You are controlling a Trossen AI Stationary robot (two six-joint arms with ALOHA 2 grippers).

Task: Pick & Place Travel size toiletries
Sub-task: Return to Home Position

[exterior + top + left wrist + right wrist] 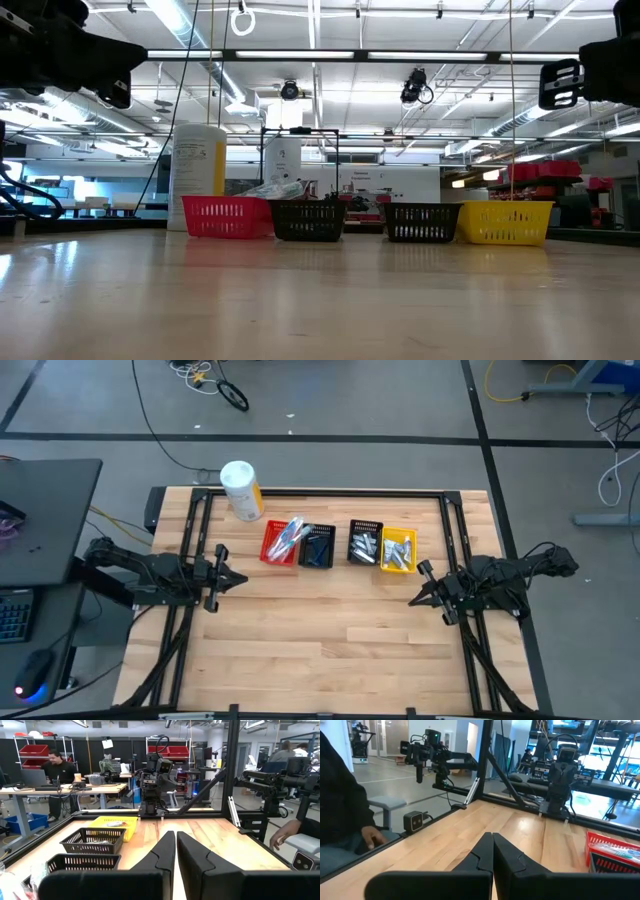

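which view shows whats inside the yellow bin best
The high view: it looks straight down into the yellow bin and shows white tubes lying in it. The low view shows only its slotted side wall; the left wrist view catches it at a shallow angle; the right wrist view misses it.

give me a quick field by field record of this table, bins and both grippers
left gripper: shut, empty, table's left side
right gripper: shut, empty, table's right side
red basket: toothbrushes
left black basket: dark blue items, unclear
right black basket: silver items
yellow basket: white tubes
cylinder container: standing behind the red basket
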